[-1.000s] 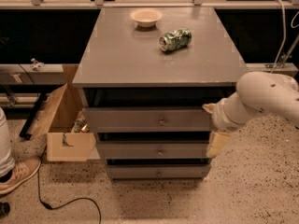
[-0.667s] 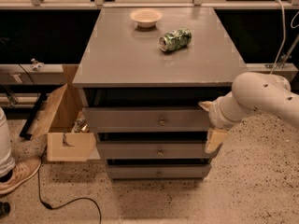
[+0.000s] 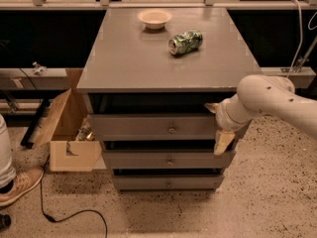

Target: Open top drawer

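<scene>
White arm [image 3: 280, 100] comes in from the right edge and slopes down-left, wrist turned leftward, gripper [image 3: 217, 125] just right of view centre, its two cream fingers [image 3: 223, 142] spread apart, one angled up-left, one hanging down.

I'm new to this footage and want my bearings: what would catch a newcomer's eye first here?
First, the white robot arm reaching in from the right, its gripper open at the right end of the top drawer, well to the right of the brass knob. Next, a green can lying on its side and a pale bowl behind it, both on the grey cabinet top.
</scene>
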You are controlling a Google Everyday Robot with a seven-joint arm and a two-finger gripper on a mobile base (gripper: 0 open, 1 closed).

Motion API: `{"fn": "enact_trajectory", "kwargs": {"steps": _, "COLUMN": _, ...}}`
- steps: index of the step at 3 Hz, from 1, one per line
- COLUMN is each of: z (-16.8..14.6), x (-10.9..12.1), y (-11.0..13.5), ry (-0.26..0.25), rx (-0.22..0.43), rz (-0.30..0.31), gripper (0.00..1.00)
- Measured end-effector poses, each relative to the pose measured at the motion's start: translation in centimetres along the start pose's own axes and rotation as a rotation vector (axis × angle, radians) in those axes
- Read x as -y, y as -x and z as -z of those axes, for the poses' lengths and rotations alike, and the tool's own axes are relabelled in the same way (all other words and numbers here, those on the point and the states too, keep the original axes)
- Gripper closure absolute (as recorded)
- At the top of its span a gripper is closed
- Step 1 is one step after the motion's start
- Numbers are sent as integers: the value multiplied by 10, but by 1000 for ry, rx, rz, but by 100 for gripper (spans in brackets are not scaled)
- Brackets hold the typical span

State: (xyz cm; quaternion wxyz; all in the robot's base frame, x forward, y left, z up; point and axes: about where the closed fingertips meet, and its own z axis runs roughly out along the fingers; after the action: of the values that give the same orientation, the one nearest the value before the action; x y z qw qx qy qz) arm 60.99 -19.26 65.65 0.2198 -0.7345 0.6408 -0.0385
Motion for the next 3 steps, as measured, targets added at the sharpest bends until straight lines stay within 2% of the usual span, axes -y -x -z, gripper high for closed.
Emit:
{"fn": "enact_trajectory", "kwargs": {"steps": 1, "z": -18, "x": 11, "y": -5, "ry": 25, "rx": -7, "rz": 16, "gripper": 0}}
{"fn": "enact_trajectory", "kwargs": {"steps": 2, "z": -33, "x": 10, "y": -12, "ry": 68, "rx": -16, "rz": 16, "gripper": 17}}
{"fn": "enact_trajectory", "kwargs": {"steps": 3, "z": -31, "x": 0, "y": -22, "ry": 89, "rx": -41, "rz": -2, "gripper": 41}}
